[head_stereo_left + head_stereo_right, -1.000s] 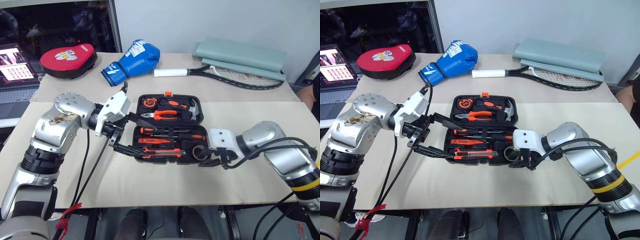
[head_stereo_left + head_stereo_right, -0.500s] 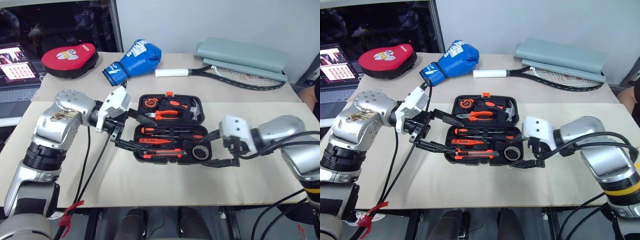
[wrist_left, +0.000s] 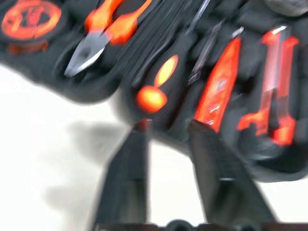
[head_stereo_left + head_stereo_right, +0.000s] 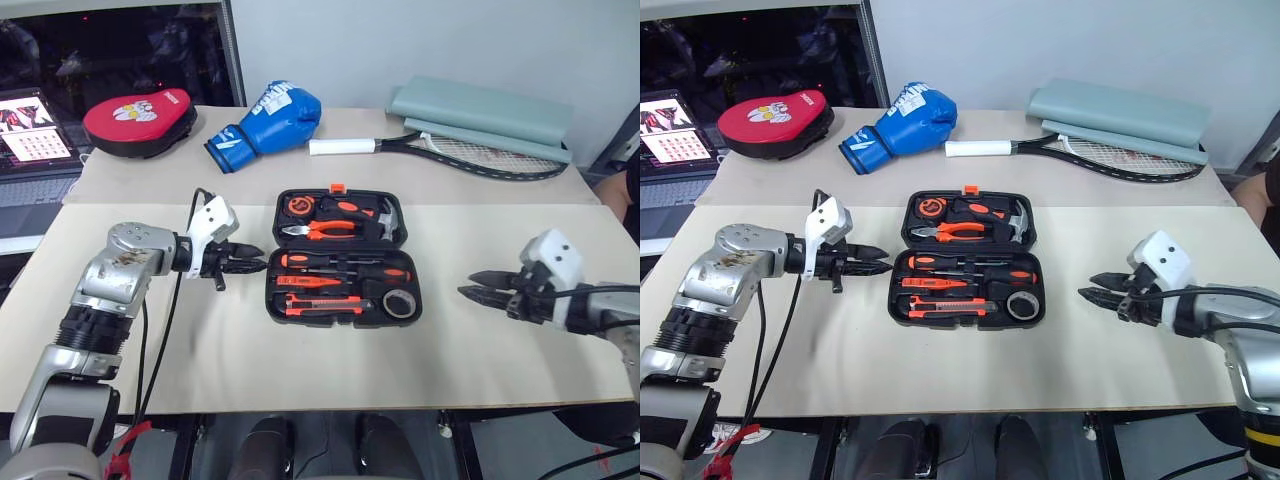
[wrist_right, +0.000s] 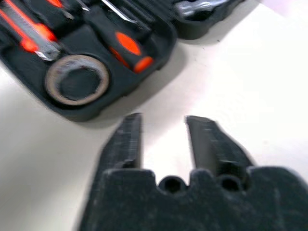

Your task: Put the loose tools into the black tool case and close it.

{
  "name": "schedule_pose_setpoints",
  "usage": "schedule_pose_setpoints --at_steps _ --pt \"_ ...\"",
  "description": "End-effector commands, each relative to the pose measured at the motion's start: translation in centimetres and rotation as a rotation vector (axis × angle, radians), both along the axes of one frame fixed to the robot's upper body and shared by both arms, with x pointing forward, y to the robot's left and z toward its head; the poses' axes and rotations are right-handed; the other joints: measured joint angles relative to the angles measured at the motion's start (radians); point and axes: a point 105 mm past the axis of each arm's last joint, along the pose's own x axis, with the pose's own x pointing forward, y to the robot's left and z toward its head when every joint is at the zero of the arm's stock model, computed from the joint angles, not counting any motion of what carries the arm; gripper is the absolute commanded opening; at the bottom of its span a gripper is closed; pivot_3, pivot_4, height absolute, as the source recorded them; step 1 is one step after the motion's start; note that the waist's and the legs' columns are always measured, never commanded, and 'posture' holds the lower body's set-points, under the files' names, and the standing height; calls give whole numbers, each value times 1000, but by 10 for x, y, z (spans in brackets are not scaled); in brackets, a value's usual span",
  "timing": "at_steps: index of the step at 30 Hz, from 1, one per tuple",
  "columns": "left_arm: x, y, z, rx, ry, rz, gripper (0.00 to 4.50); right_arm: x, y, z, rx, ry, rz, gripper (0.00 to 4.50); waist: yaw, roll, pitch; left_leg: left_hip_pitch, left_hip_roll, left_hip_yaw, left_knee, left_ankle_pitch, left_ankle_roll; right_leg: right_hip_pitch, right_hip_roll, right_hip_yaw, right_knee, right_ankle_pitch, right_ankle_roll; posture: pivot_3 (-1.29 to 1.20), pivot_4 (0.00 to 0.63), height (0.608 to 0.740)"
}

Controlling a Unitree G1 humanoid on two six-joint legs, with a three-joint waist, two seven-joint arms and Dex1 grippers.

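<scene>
The case (image 4: 340,258) is lying open in the middle of the desk (image 4: 300,370), lid half toward the far edge, with the screwdrivers (image 4: 345,269), knife (image 4: 320,302) and tape roll (image 4: 399,303) all sitting in their slots in the near half. Both arms are pulling back from it: a moment ago each was reaching in at the case's side with jaws spread wide, and now the left gripper (image 4: 250,263) is hanging just beside the left side of the case and the right gripper (image 4: 480,293) is hovering well apart toward the desk's right edge. Both pairs of jaws are narrowing to a small gap, holding nothing. The loading looks finished; closing the lid is what is remaining.
</scene>
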Motion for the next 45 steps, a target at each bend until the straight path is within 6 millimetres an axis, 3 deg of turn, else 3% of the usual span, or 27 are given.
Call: schedule_pose_setpoints --at_steps 1,5,8,16,24,29,37,41,45 --pt "3 -1 -5 43 -33 -6 0 12 3 0 -37 -60 21 10 -2 0 0 -1 0 0 0 0 0 0 0 0 0 0 0 0 150 737" --pt "12 -8 -12 54 -36 40 0 26 9 -11 -58 -54 33 10 -2 0 0 -1 -1 0 0 0 0 -1 -1 0 0 0 0 0 150 737" --pt "5 -19 -15 34 -15 -3 0 36 14 -18 -67 -44 44 10 -3 0 0 -1 -1 0 0 0 0 -1 -1 0 0 0 0 0 150 737" --pt "0 -28 -14 -4 -3 -40 0 46 31 -14 -47 -52 115 10 2 0 0 -2 -1 -1 0 0 0 -1 -1 -1 -1 0 0 0 150 737" --pt "-17 -37 -13 -30 19 -139 0 33 55 -13 -12 -25 235 10 5 0 0 -3 -1 -1 -1 0 0 -2 -1 -1 -2 0 0 0 150 737" --pt "-36 -39 -17 -19 67 -230 0 14 65 -13 2 2 310 10 3 0 0 -3 -1 -1 -3 0 0 -2 -1 -1 -2 0 0 0 150 737" --pt "-66 -33 -24 18 145 -312 0 -19 66 -21 -5 55 347 10 1 0 0 -3 0 -1 -5 0 1 -2 -1 -2 -3 0 1 0 150 737" --pt "-73 -25 -33 65 159 -294 0 -35 65 -27 -6 77 350 10 1 0 0 -2 0 -1 -6 0 1 -2 -1 -1 -4 0 1 0 150 737" --pt "-70 -17 -35 78 154 -227 0 -35 56 -31 -35 67 288 10 2 0 0 -1 0 -1 -6 0 1 -1 -1 -1 -4 0 0 0 150 737"
